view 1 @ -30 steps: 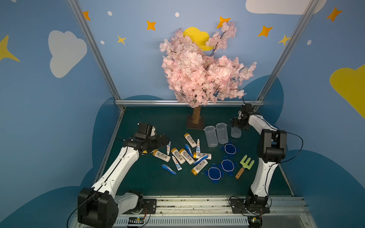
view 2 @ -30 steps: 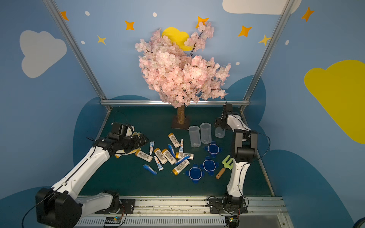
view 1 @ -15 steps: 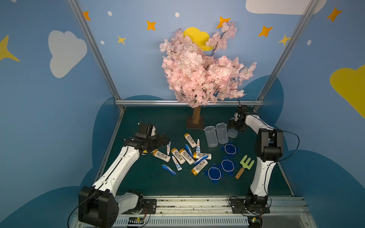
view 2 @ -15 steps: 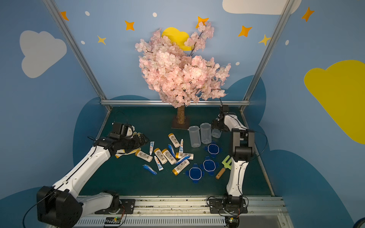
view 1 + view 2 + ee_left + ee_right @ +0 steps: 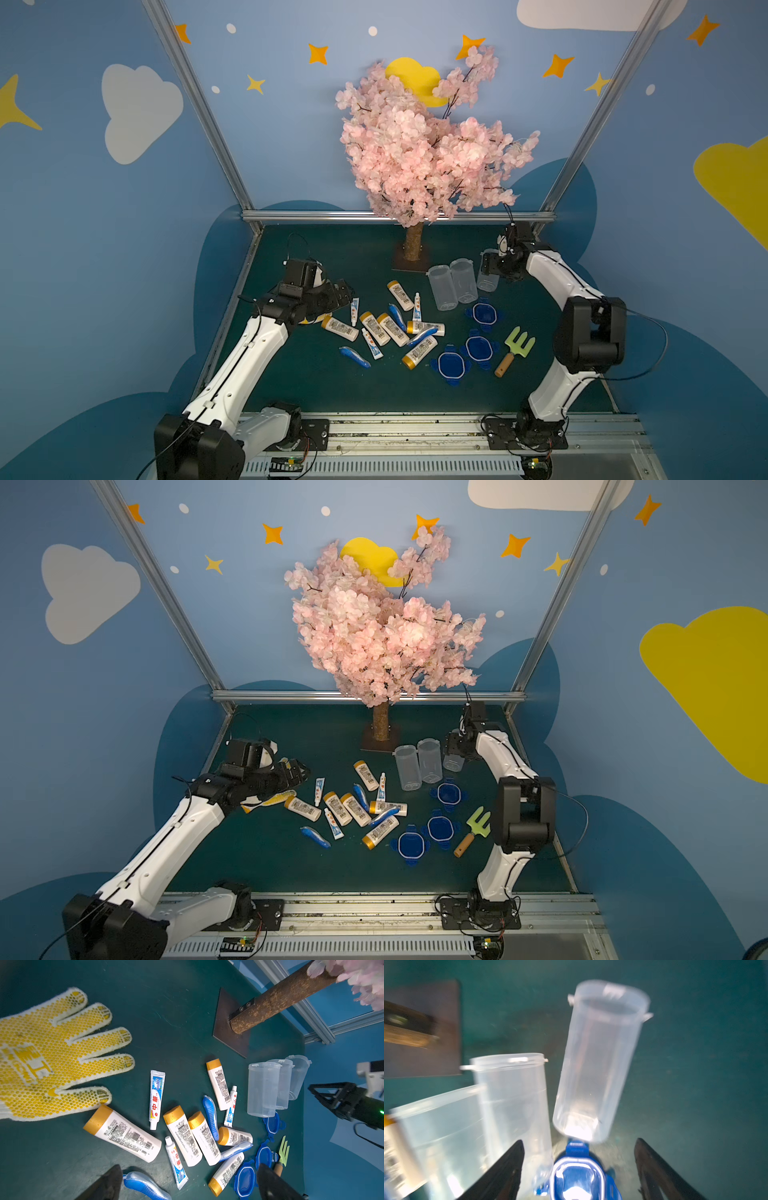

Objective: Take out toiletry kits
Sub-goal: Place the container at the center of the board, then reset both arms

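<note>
Left gripper [image 5: 345,296] hangs over the green mat [image 5: 332,386] in both top views with its jaws spread wide and nothing in them; the toiletry kits [image 5: 392,328] lie loose on the mat in a messy scatter just beside its fingertips, between the two arms; right gripper [image 5: 485,266] is at the far side, just beside the endmost of three clear jars [image 5: 442,286] lying on their sides; three blue lids [image 5: 478,348] and a green toy fork [image 5: 515,349] lie near the jars. Left wrist view: jaws apart, kits spread out below them, and a yellow dotted glove [image 5: 52,1059] lies flat right next to the nearest white bottle [image 5: 122,1136]. Right wrist view is pretty blurry; jaws wide apart and pinching nothing; one jar sits just past the fingertips, one blue lid shows on the mat between the two fingers.
</note>
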Controlling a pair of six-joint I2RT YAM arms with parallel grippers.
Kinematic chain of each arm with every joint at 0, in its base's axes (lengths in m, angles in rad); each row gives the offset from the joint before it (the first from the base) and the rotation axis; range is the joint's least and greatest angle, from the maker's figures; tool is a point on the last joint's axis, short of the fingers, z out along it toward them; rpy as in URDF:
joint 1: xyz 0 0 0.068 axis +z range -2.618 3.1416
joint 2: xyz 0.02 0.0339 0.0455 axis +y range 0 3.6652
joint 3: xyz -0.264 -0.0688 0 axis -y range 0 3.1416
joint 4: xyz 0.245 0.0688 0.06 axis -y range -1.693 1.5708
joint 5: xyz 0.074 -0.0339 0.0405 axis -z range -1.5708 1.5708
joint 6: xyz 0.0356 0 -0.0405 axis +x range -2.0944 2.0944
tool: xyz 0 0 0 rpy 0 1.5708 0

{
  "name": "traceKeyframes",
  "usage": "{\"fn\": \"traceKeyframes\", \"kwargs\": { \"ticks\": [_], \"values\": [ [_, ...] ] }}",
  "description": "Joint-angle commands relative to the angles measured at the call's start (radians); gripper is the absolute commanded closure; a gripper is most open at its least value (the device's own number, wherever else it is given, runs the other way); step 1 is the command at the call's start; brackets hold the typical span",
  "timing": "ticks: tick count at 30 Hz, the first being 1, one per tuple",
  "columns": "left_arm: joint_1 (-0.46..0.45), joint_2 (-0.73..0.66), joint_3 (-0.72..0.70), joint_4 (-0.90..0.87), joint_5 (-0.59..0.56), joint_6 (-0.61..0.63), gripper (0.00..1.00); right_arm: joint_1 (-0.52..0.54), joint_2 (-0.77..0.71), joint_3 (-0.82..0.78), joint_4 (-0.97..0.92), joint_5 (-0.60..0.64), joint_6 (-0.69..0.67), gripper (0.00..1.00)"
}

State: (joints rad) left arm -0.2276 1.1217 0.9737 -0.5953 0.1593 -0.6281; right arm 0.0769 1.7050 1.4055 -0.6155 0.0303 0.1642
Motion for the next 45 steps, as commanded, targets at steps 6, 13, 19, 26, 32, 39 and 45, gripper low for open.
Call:
{"fn": "traceKeyframes", "kwargs": {
  "ticks": [6, 13, 19, 26, 32, 39, 45],
  "values": [
    [0.002, -0.133, -0.182, 0.318, -0.252, 0.081, 0.00, 0.004, -0.413, -0.320, 0.267, -0.023, 0.040, 0.18],
    [0.002, -0.265, -0.436, 0.724, -0.404, 0.231, 0.00, -0.001, -0.646, -0.611, 0.562, -0.032, -0.031, 0.14],
    [0.009, -0.194, -0.459, 0.757, -0.597, 0.309, 0.00, -0.001, -0.693, -0.710, 0.596, -0.015, -0.069, 0.14],
    [0.055, -0.021, -0.506, 0.829, -0.598, 0.303, 0.00, -0.020, -0.618, -0.906, 0.839, 0.149, -0.053, 0.14],
    [0.125, 0.040, -0.489, 0.915, -0.492, 0.392, 0.00, -0.023, -0.435, -0.976, 1.052, 0.231, -0.032, 0.14],
    [0.198, 0.142, -0.562, 1.104, -0.472, 0.468, 0.00, -0.047, -0.283, -0.867, 1.044, 0.175, -0.074, 0.14],
    [0.236, 0.270, -0.515, 1.146, -0.392, 0.512, 0.00, -0.049, -0.252, -0.919, 1.164, 0.018, -0.159, 0.14]
  ]
}}
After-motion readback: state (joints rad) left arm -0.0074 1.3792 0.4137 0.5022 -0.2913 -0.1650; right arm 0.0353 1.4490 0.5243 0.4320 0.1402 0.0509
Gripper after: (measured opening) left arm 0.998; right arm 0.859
